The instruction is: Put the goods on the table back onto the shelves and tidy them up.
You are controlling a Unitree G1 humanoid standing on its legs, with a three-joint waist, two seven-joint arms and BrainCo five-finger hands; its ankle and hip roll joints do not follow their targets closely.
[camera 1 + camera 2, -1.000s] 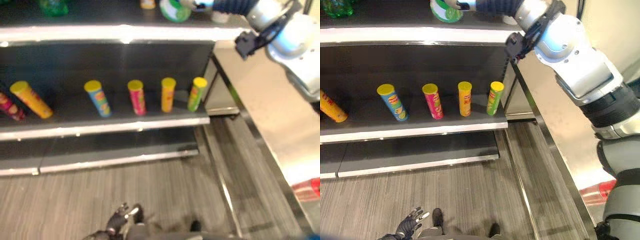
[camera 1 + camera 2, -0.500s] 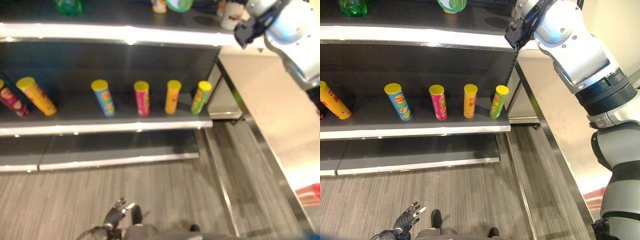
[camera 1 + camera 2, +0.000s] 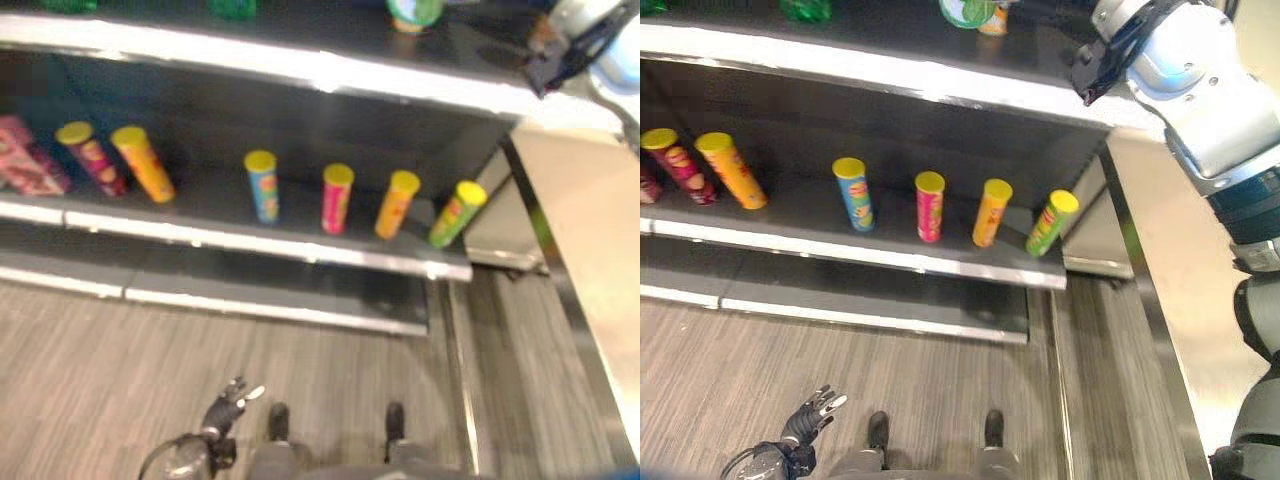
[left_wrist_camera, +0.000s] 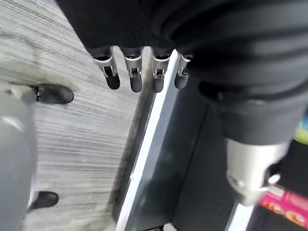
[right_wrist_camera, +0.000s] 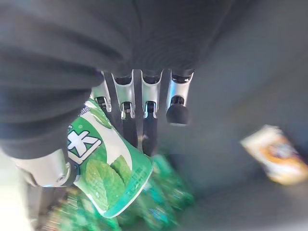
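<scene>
A green and white canister (image 5: 113, 173) with a leaf print is up on the top shelf (image 3: 890, 70). My right hand (image 5: 144, 98) is shut on it, thumb on one side and curled fingers on the other. The same canister (image 3: 968, 10) shows at the upper edge of the right eye view. My left hand (image 3: 810, 412) hangs low over the floor with its fingers (image 4: 134, 72) straight, holding nothing.
Several chip tubes stand on the middle shelf: blue (image 3: 852, 192), pink (image 3: 929, 206), orange (image 3: 990, 212), green (image 3: 1050, 222), with more at the left (image 3: 732, 170). An orange pack (image 5: 274, 154) and green bottles (image 3: 805, 10) are on the top shelf. A steel table (image 3: 1180, 260) is to the right.
The whole picture has shifted, so the shelf now sits further right and more tubes show at the left. The canister stays in my right hand on the top shelf.
</scene>
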